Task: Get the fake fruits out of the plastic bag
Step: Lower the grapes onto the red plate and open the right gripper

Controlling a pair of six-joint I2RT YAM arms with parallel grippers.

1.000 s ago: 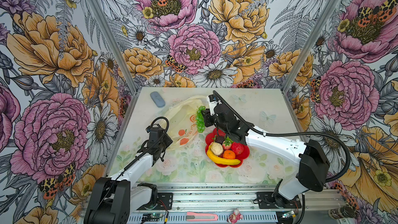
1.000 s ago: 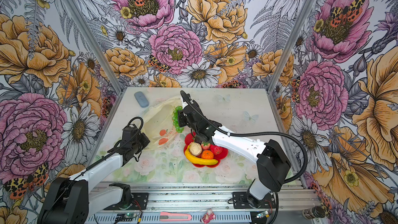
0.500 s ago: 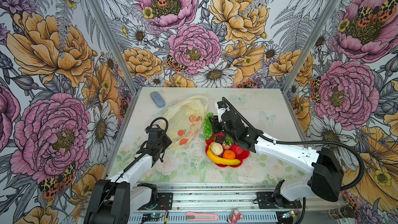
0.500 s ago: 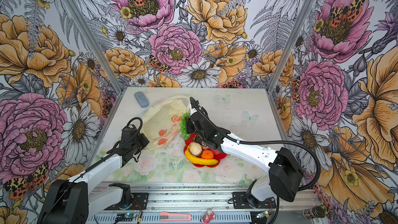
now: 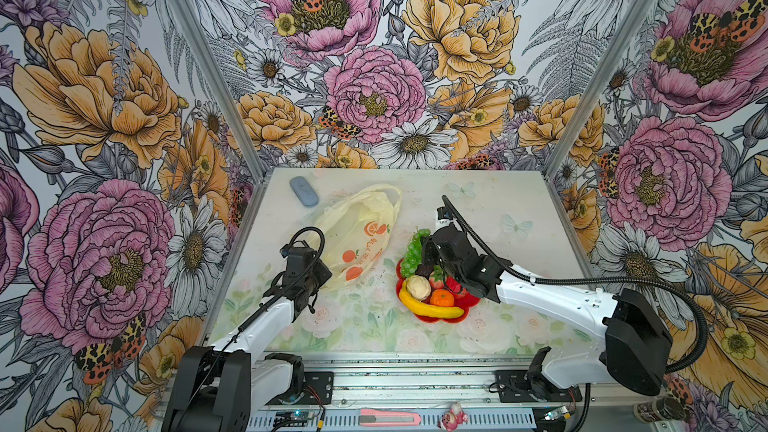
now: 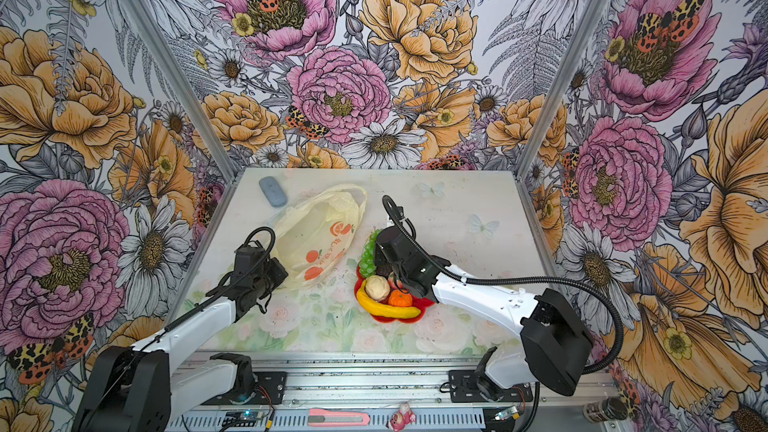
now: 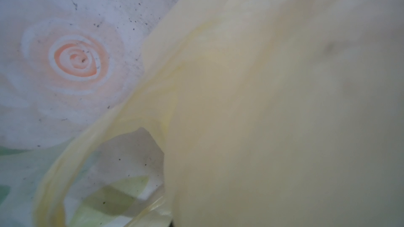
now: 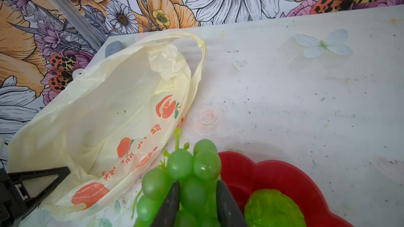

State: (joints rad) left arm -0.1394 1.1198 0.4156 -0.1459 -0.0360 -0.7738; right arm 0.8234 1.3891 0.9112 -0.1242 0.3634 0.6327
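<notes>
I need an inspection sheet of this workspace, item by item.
Surface: white table, faint flower print, dark specks.
Job's things: plastic bag lies open, no fruit seen inside; grape bunch held at red plate's rim; banana, orange, other pieces on plate.
Clutter: grey oval object at far left corner; pink knife on front rail.
Grippers: left claw shut, apparently pinching bag's near corner; right claw shut on grape bunch.
Cables: black hose arches behind right claw; black loop above left claw.
Surroundings: floral walls.
</notes>
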